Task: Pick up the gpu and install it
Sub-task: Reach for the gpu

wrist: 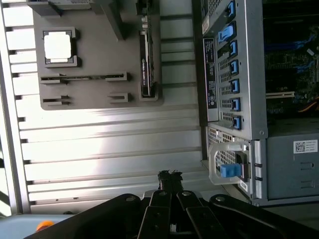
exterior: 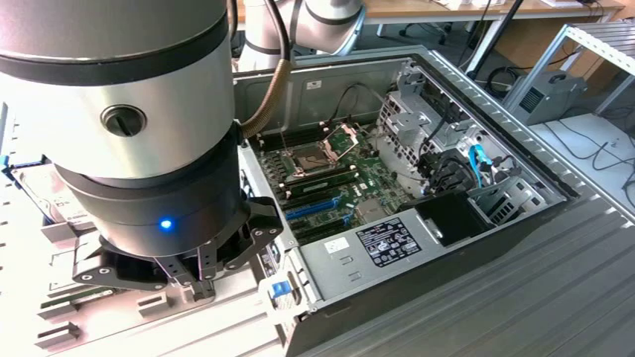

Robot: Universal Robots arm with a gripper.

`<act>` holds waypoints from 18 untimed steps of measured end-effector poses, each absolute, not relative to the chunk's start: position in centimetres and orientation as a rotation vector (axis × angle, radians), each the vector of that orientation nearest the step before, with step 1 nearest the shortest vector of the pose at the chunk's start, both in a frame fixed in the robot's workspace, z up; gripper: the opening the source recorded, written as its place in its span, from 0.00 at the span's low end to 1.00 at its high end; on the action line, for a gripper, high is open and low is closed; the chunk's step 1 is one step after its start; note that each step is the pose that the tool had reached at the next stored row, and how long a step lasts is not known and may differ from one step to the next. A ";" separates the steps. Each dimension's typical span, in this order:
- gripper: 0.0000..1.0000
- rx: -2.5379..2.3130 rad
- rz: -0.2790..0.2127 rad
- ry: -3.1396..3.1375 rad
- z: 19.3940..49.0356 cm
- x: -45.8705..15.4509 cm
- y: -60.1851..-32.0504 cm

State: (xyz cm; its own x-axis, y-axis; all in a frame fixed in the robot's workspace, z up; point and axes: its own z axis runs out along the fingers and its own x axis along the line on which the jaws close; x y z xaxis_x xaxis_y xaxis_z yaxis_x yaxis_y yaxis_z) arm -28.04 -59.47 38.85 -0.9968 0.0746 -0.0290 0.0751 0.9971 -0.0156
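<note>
Black claw [wrist: 169,176] fingers were pressed together at the tips, pinching nothing and touching nothing, with only the pale ribbed bench [wrist: 109,149] beneath them. Out ahead of the claw, well apart from it, the thin black gpu card [wrist: 146,62] stood on its long edge in a slot of a flat grey holder tray [wrist: 99,97]. It was seen edge-on as a narrow dark strip. A square silver processor chip [wrist: 59,46] sat in another recess of the same tray, farther from the claw than the card's near end. The thick silver-and-black arm [exterior: 129,111] hung nearly vertical, wrist down, a small blue light [exterior: 165,222] glowing on its lower collar. The claw pointed straight at the bench just beside the open grey metal computer case [exterior: 337,256].
</note>
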 end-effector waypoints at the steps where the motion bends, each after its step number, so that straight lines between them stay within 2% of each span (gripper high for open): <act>1: 0.11 0.117 -0.026 3.111 38.8 -28.0 -59.5; 18: 0.11 0.117 -0.035 3.111 38.8 -28.0 -60.8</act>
